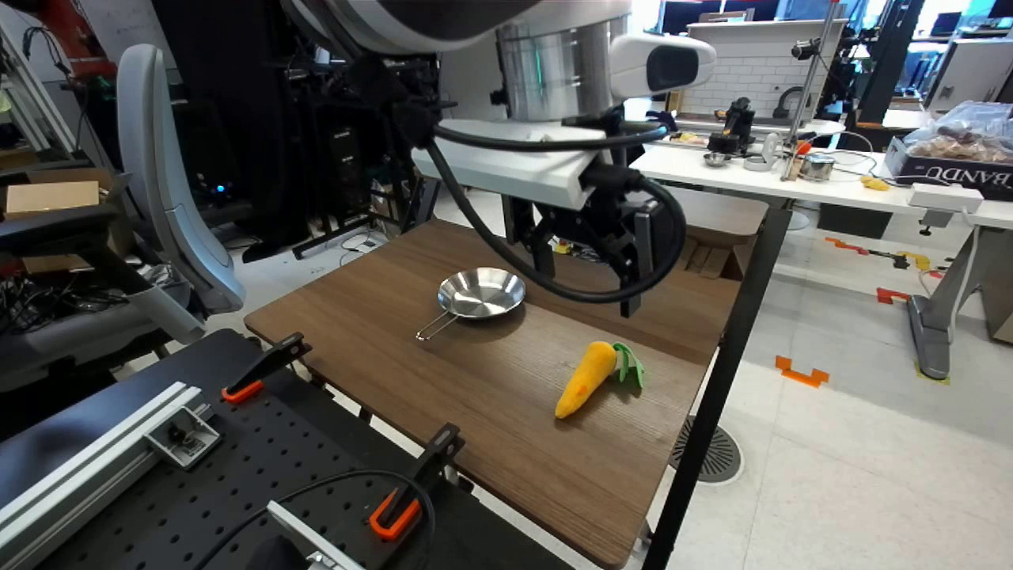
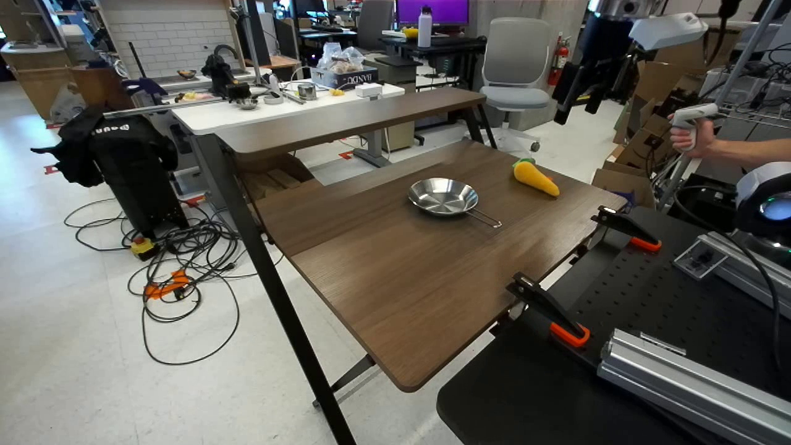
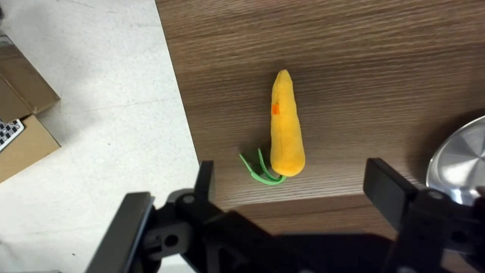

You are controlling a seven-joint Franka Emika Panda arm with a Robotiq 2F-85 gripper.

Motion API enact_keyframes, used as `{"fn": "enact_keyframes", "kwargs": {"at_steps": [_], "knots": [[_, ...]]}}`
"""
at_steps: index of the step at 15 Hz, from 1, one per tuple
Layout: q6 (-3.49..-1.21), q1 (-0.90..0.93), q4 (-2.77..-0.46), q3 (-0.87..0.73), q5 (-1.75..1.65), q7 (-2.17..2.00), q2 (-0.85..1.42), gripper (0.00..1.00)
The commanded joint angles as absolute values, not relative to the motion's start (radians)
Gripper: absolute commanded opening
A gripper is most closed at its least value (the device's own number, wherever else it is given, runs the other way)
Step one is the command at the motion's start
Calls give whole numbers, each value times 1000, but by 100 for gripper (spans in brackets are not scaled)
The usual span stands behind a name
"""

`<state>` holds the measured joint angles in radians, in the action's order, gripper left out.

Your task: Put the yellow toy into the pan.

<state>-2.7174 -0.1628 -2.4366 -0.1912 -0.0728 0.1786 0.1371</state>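
The yellow toy (image 1: 588, 378) is an elongated yellow-orange vegetable with green leaves at its thick end. It lies on the brown table in both exterior views (image 2: 535, 177). The pan (image 1: 481, 294) is round, shallow and shiny silver with a thin wire handle. It stands on the same table, apart from the toy, and also shows in an exterior view (image 2: 443, 196). In the wrist view the toy (image 3: 287, 132) lies ahead of the fingers, and the pan (image 3: 458, 163) is partly cut off at the right edge. My gripper (image 3: 290, 170) is open and empty, high above the table (image 1: 586, 290).
The brown table (image 2: 395, 296) has a raised shelf (image 2: 358, 120) along one side. Black clamps with orange ends (image 1: 427, 467) stand at the edge towards the black perforated base (image 1: 261, 475). A dark table leg (image 1: 712, 412) rises beside the table. A person's hand (image 2: 692, 136) holds a white controller.
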Motion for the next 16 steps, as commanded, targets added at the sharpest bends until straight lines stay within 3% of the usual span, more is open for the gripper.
{"fn": "enact_keyframes", "kwargs": {"at_steps": [1, 16], "knots": [[-2808, -174, -2385, -154, -42, 207, 253, 100], [-2902, -231, -2285, -97, -49, 208, 478, 100]]}}
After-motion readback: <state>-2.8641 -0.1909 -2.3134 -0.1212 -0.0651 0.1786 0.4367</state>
